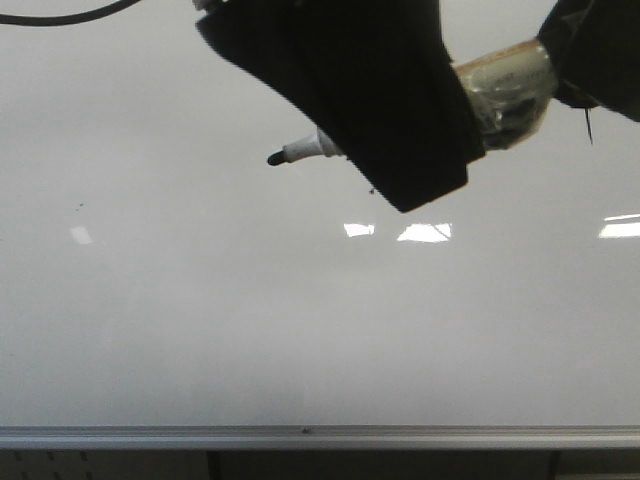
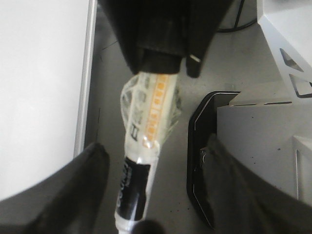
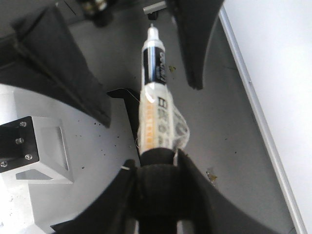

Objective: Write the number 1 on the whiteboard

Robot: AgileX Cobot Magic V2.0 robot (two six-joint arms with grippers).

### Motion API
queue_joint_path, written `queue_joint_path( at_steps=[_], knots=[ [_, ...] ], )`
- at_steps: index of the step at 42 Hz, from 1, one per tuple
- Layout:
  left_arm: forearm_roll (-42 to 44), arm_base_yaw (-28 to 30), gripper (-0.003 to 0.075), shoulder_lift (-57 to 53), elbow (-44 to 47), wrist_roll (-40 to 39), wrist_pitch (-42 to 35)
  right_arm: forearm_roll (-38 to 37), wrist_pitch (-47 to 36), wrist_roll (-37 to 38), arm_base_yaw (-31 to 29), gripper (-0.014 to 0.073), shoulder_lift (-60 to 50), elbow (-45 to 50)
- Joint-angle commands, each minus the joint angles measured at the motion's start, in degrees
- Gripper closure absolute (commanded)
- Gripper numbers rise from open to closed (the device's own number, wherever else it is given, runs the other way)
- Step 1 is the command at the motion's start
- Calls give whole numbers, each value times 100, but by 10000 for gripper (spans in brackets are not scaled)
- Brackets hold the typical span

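The whiteboard (image 1: 300, 320) fills the front view, glossy white-grey with bright reflections and a silver bottom rail (image 1: 320, 436). No number 1 stroke shows on it, only a tiny dark speck (image 1: 78, 207). My right gripper (image 3: 157, 163) is shut on the taped back end of a white-and-black marker (image 3: 155, 97). The marker's black tip (image 1: 275, 158) points left, and I cannot tell if it touches the board. My left gripper (image 2: 155, 161) is open, its black fingers (image 2: 73, 190) apart on either side of the marker barrel (image 2: 139, 190) without touching it. In the front view the left gripper (image 1: 380, 110) hides the middle of the marker.
The board's edge also shows in the left wrist view (image 2: 39, 87) and the right wrist view (image 3: 278, 73). A black tray (image 2: 200, 161) and a white box (image 2: 258, 141) lie beside the left gripper. A silver metal bracket (image 3: 34, 146) lies beside the right gripper. A black cable (image 1: 60, 17) hangs at the top left.
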Motion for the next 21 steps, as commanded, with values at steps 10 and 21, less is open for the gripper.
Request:
queue_joint_path(
  at_steps=[10,21],
  knots=[
    [-124,-42,619,-206,-216,-1,-206,269,460,-45,-4,558,-131,-189],
    [-82,74,680,-206,-216,-135,-193,210,483,-6,-9,208,-131,-189]
  ],
)
